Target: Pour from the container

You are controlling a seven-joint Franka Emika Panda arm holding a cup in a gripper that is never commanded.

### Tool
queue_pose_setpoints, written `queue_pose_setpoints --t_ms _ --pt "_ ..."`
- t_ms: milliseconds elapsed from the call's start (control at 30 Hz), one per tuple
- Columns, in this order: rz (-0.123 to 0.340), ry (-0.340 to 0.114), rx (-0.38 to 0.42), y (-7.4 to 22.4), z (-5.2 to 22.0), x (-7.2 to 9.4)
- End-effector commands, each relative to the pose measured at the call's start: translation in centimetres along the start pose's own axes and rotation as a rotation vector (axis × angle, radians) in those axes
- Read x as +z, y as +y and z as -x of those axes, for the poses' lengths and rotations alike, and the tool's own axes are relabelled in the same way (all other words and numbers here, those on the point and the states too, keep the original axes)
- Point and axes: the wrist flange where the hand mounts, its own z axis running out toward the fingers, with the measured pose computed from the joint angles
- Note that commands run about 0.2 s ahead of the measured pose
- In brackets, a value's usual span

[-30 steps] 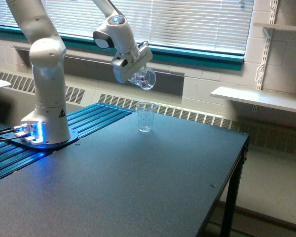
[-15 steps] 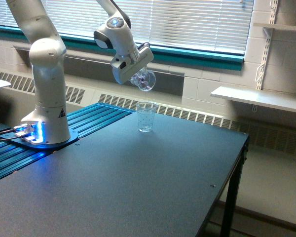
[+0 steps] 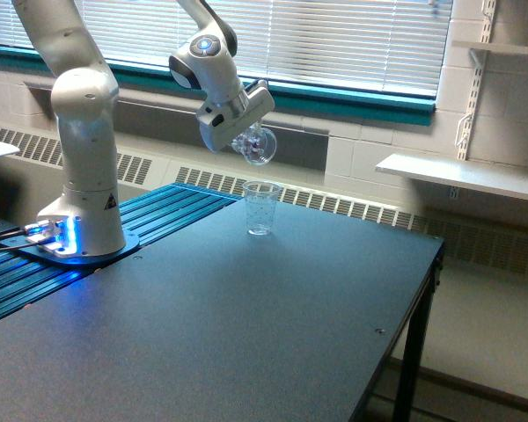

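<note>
claw grips tipped container above small cup.

Dark table; small speckled cup upright on it

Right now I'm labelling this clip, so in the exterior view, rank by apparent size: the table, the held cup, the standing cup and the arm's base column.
1. table
2. base column
3. and 4. unsure: the container, tilted in the gripper, and the small cup look alike.

A lab or classroom-like workroom — painted cinder-block walls, white window blinds, a white wall shelf, a white robot arm bolted beside a dark counter.
</note>
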Motion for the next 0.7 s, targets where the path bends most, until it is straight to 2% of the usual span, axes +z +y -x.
queue_pose_setpoints --t_ms 33,100,233,333,500,700 --pt "-0.031 0.018 0.012 -0.8 -0.7 -0.1" --pt "-0.051 0.027 0.024 -1.5 -1.6 -0.4" --pt "-0.042 0.012 0.054 -2.2 -2.6 -0.3" --pt "-0.052 0.011 0.068 -2.2 -2.2 -0.3" --pt "-0.035 -0.029 0.113 -2.5 -3.1 0.0" --pt "-0.016 -0.040 0.128 -2.5 -3.0 0.2"
